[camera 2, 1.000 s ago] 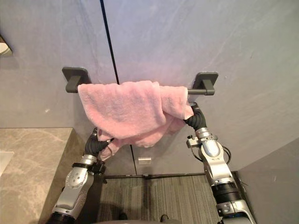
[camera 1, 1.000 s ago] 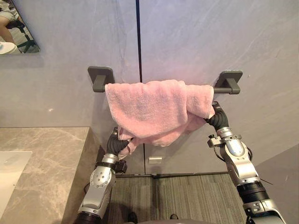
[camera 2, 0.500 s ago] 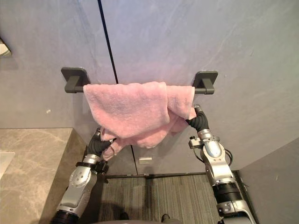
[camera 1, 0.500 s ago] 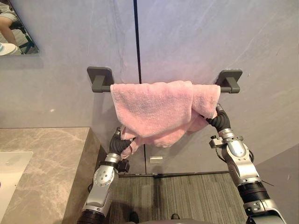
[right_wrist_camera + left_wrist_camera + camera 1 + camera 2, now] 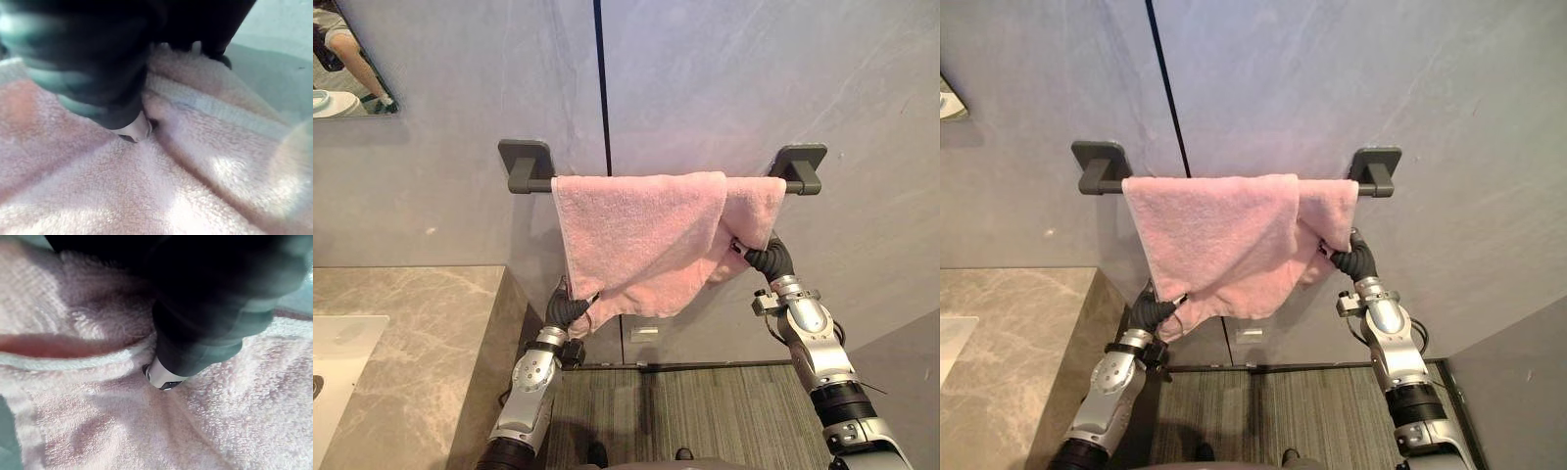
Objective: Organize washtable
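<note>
Wall: grey panels straight ahead of me, carrying the rail. I only need to keep clear of it.
Counter: marble top on my left, well apart from the work.
Towel: pink and draped over the rail. Its top edge lies fairly level, but the bottom hangs crooked. The lower left corner dangles lowest, and the right part is doubled into a shorter flap.
Rail: dark bar between two brackets. A short bare stretch shows at the left end, while the towel reaches right up to the right bracket.
Left hand: at the towel's lower left corner, one finger in view in front of the cloth. I am pinching the cloth, not only resting against it.
Right hand: gripping the towel's right edge, one finger in view in front of the cloth, just below the right bracket. It is pinching the cloth the same way.
Step in hand: squaring the hang, as I judge it.
Doing it well: I draw down gently and evenly on both sides, so the cloth does not slide off the rail. I ease it a little leftward to centre it, then smooth the doubled flap flat.
Risk: terry loops snag easily, so I withdraw straight down and slowly.
</note>
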You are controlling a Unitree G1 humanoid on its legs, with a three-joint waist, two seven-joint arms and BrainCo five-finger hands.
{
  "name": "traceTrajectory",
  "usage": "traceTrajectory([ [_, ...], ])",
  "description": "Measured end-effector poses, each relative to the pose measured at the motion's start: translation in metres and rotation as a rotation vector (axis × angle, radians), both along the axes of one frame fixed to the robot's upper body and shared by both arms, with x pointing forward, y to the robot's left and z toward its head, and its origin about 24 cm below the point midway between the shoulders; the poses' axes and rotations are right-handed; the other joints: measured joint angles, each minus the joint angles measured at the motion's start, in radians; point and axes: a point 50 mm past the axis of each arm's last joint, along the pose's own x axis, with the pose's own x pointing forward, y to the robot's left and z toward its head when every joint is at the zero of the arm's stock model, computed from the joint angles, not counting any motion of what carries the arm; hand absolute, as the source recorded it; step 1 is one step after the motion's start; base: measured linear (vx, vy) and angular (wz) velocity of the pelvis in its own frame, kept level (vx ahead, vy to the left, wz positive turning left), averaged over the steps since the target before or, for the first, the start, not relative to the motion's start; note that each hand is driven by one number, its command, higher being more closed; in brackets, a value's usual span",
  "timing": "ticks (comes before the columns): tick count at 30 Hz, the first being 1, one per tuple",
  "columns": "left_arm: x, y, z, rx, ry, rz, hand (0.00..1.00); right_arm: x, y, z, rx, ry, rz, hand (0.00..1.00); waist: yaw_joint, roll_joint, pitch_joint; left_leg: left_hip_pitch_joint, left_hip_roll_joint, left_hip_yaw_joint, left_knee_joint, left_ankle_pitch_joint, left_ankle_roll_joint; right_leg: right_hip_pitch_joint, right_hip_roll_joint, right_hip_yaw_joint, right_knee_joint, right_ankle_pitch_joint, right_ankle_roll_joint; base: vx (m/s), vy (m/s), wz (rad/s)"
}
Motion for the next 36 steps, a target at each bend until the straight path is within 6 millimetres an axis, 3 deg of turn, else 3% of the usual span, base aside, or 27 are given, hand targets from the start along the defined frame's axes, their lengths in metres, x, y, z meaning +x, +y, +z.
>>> traceTrajectory([
  [10, -0.001, 0.004, -0.009, 0.006, 0.036, 0.019, 1.00, 0.000, 0.009, -0.009, -0.056, 0.014, 0.009, 1.00, -0.002, 0.007, 0.005, 0.006, 0.000, -0.005, -0.007, 0.000, 0.000, 0.013, 0.000, -0.011, -0.009, 0.000, 0.000, 0.00, -0.006, 0.02],
  [11, -0.001, 0.006, -0.010, 0.007, 0.042, 0.025, 1.00, -0.001, 0.010, -0.009, -0.065, 0.014, 0.010, 0.00, -0.002, 0.007, 0.005, 0.006, 0.000, -0.005, -0.007, 0.000, 0.000, 0.013, 0.000, -0.010, -0.010, 0.000, 0.000, 0.00, 0.000, 0.00],
  [12, 0.001, 0.007, -0.009, 0.006, 0.038, 0.030, 1.00, -0.001, 0.010, -0.010, -0.064, 0.017, 0.010, 0.00, -0.002, 0.007, 0.005, 0.006, 0.000, -0.005, -0.007, -0.001, 0.000, 0.014, 0.000, -0.008, -0.010, 0.000, 0.000, 0.00, 0.000, 0.00],
  [13, 0.001, 0.007, -0.009, 0.006, 0.036, 0.032, 0.00, -0.002, 0.010, -0.011, -0.065, 0.020, 0.008, 0.00, -0.002, 0.006, 0.005, 0.006, 0.000, -0.005, -0.007, -0.001, 0.000, 0.015, 0.000, -0.008, -0.011, 0.000, 0.000, 0.00, 0.000, 0.00],
  [21, 0.000, 0.013, -0.013, 0.014, 0.055, 0.078, 0.00, -0.009, 0.006, -0.022, -0.109, 0.047, -0.051, 0.00, -0.003, 0.003, 0.007, 0.012, 0.002, 0.000, -0.007, -0.003, -0.003, 0.028, 0.001, -0.005, -0.031, 0.007, 0.001, 0.00, -0.002, 0.00],
  [36, -0.021, 0.027, -0.031, 0.021, 0.151, 0.156, 0.00, -0.041, 0.004, -0.068, -0.024, 0.236, -0.137, 0.00, -0.018, -0.004, 0.012, 0.005, 0.003, 0.010, -0.001, -0.008, -0.005, 0.021, 0.003, 0.005, -0.042, 0.013, 0.000, 0.00, -0.004, -0.01],
])
